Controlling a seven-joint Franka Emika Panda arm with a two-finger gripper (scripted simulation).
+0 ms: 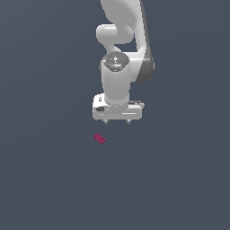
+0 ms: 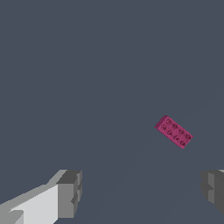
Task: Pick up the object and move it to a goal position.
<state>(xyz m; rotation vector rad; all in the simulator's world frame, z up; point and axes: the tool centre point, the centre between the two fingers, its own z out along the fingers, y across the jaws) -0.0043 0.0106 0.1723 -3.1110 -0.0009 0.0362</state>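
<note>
The object, a tiny magenta studded brick [image 1: 99,139], lies flat on the dark grey floor, skewed at an angle. It also shows in the wrist view [image 2: 173,131]. My white gripper [image 1: 117,121] hangs above the floor, a little toward the exterior view's right of the brick and farther back. Its fingers [image 2: 70,193] stand wide apart and hold nothing. The brick is apart from both fingers, not between them.
The plain dark grey floor [image 1: 49,179] fills both views. The white arm [image 1: 121,54] rises behind the gripper to the frame's top edge. No other objects show.
</note>
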